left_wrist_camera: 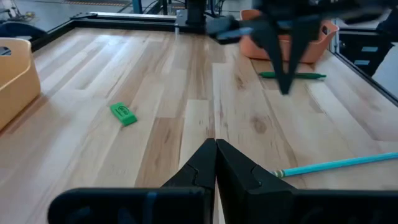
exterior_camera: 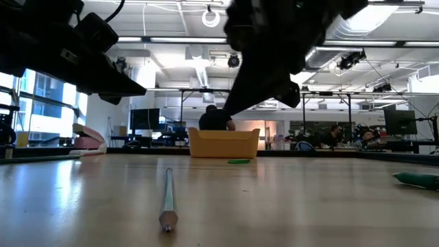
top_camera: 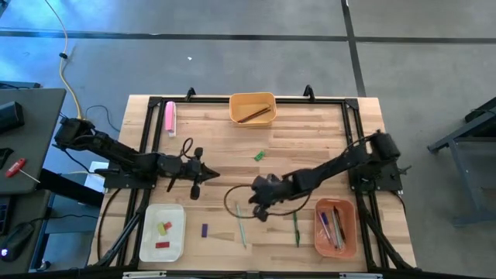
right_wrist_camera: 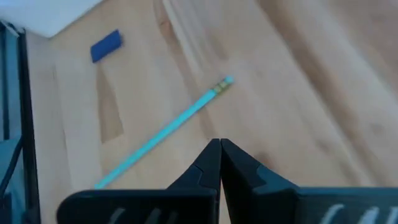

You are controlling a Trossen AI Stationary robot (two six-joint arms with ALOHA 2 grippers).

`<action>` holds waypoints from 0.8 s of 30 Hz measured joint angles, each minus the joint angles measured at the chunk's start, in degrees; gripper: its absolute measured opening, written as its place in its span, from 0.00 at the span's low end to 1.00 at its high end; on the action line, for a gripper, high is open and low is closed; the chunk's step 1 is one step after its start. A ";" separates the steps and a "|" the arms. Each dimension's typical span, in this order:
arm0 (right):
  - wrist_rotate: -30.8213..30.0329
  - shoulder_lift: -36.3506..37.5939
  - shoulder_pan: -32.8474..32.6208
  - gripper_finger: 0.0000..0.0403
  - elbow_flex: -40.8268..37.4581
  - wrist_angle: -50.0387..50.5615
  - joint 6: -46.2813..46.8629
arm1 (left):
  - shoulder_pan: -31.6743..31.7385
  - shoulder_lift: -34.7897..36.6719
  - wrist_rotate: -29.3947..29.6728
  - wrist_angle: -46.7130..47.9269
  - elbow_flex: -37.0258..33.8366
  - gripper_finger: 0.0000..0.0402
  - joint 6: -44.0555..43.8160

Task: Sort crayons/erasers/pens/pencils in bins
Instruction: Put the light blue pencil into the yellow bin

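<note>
The right gripper (top_camera: 259,211) is positioned above the table's centre front, directly over the far end of a teal pen (top_camera: 242,232) that lies flat on the wood; in the right wrist view its fingers (right_wrist_camera: 214,163) are pressed together with nothing between them, and the teal pen (right_wrist_camera: 165,132) lies just ahead of the fingertips, not touched. The left gripper (top_camera: 195,186) is stationed over the left half of the table, over bare wood; the left wrist view shows its fingers (left_wrist_camera: 211,165) fully closed and empty. The white bin contains short crayon/eraser pieces (top_camera: 163,229) in yellow, green and red. A purple eraser (top_camera: 204,230) lies on the table between the white bin and the teal pen. A green eraser (top_camera: 259,156) lies alone near the table centre. A green pen (top_camera: 295,229) lies just beside the salmon-orange bin (top_camera: 349,232), which holds several pens (top_camera: 332,227). The yellow-orange bin (top_camera: 252,99) at the far edge holds a brown pencil (top_camera: 254,116). A pink bar (top_camera: 169,117) lies at the far left.
</note>
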State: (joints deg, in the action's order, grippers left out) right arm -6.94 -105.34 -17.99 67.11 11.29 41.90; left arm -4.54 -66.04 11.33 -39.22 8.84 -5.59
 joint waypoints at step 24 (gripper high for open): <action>-6.27 -31.67 -7.15 0.41 44.02 32.28 19.19 | 0.00 0.02 0.26 0.44 0.00 0.00 -0.01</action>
State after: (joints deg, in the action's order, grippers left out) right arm -13.22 -137.02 -25.15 111.13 43.57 61.09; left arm -4.54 -66.02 11.59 -38.79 8.84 -5.61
